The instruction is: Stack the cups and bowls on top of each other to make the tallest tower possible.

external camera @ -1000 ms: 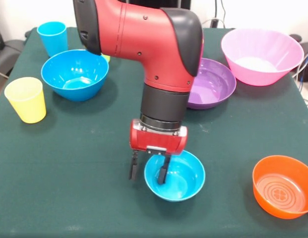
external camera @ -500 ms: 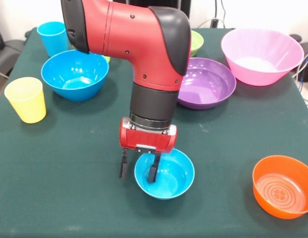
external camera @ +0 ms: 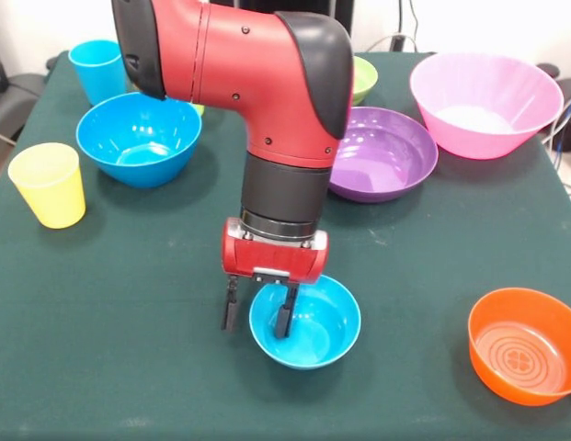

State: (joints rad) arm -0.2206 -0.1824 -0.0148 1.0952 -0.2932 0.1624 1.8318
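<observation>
In the front view, the gripper (external camera: 256, 314) straddles the rim of the small light-blue bowl (external camera: 305, 322), a glossy round plastic dish near the green cloth table's (external camera: 129, 276) front edge: one dark finger inside, one outside, open and not pinching the wall. A ridged orange bowl (external camera: 526, 344) sits at the front right corner. The yellow cup (external camera: 48, 184), tapered and smooth, stands at the left edge.
</observation>
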